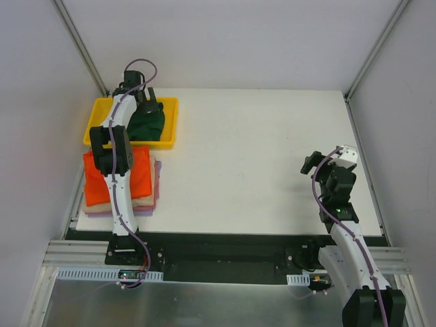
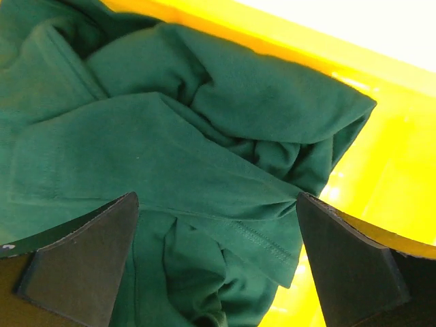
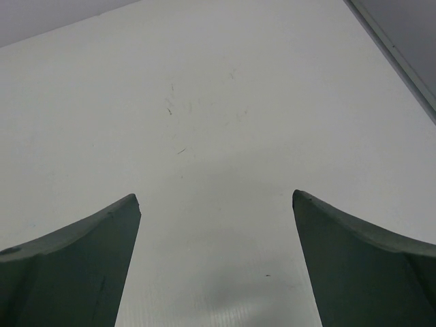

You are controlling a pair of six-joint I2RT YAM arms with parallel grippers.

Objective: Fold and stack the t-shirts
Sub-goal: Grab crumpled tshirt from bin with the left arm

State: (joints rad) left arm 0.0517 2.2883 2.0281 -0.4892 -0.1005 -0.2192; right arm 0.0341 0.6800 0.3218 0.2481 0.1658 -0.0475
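A crumpled dark green t-shirt (image 1: 148, 125) lies in the yellow tray (image 1: 170, 122) at the back left. My left gripper (image 1: 148, 103) is open right above it; in the left wrist view the green cloth (image 2: 204, 136) fills the space between the spread fingers (image 2: 82, 259) without being held. A folded stack lies at the near left: the orange t-shirt (image 1: 139, 178) on top, a beige one (image 1: 144, 201) under it, a pale pink-lilac one (image 1: 146, 211) at the bottom. My right gripper (image 1: 314, 163) is open and empty over bare table (image 3: 218, 122) at the right.
The left arm (image 1: 116, 170) reaches over the folded stack. The yellow tray's rim (image 2: 381, 68) shows beside the green cloth. Grey walls with metal corner posts (image 1: 82, 48) enclose the white table (image 1: 259, 157).
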